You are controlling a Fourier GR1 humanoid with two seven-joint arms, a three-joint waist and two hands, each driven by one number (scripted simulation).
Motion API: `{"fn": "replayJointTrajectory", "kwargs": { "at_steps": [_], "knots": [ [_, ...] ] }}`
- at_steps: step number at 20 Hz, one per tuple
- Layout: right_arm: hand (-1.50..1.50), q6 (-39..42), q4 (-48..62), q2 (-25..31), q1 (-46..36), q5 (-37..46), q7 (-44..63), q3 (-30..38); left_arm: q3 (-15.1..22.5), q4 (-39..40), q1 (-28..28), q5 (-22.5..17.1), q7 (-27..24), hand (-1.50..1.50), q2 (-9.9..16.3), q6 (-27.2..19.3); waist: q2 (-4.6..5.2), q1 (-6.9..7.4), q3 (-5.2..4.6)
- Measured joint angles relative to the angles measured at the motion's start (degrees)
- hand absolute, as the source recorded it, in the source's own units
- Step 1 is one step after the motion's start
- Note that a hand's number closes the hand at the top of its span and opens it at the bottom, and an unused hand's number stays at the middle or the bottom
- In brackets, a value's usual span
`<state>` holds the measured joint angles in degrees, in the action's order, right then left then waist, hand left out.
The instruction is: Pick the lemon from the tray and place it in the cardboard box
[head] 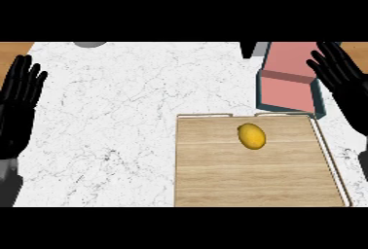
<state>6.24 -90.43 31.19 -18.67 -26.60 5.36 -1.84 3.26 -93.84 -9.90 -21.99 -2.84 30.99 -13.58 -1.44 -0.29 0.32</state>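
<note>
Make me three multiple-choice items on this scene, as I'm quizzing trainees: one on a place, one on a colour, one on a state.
1. Where is the lemon?
A. on the wooden tray
B. in the box
C. in a hand

2. What colour is the inside of the box?
A. green
B. pink
C. white

3. How is the right hand?
A. curled round the lemon
B. pressing on the tray
C. open, holding nothing

Answers:
1 A, the lemon lies on the tray's far half.
2 B, the box's inner faces are pink.
3 C, its fingers are straight, apart from the lemon, like the left hand.
</note>
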Motion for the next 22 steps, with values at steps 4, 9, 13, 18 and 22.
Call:
{"fn": "replayJointTrajectory", "kwargs": {
  "at_steps": [4,9,13,18,22],
  "knots": [
    [-1.50,2.3,-4.4,3.0,-5.6,1.2,0.8,0.2,3.1,0.3,-0.8,3.7,-0.8,0.00,1.1,2.3,0.89,0.11,-0.21],
    [-1.50,9.4,-7.1,12.9,-13.7,9.7,-0.4,-1.7,9.1,1.3,-1.9,8.1,-1.2,0.00,2.5,6.5,1.55,0.18,-0.46],
    [-1.50,14.3,-3.6,15.7,-14.9,17.7,-9.6,-3.9,11.5,3.1,-3.5,10.0,-1.6,0.00,1.6,8.4,1.89,0.66,-0.34],
    [-1.50,16.9,-2.0,18.5,-15.7,29.7,-22.1,-8.0,12.7,4.8,-4.4,11.4,-2.4,0.00,0.5,9.6,1.96,1.09,-0.28],
    [-1.50,18.0,-2.9,19.6,-17.0,38.1,-25.0,-12.5,12.7,7.0,-5.1,12.2,-3.0,0.00,-0.7,10.2,1.78,0.92,-0.33]
  ]
}}
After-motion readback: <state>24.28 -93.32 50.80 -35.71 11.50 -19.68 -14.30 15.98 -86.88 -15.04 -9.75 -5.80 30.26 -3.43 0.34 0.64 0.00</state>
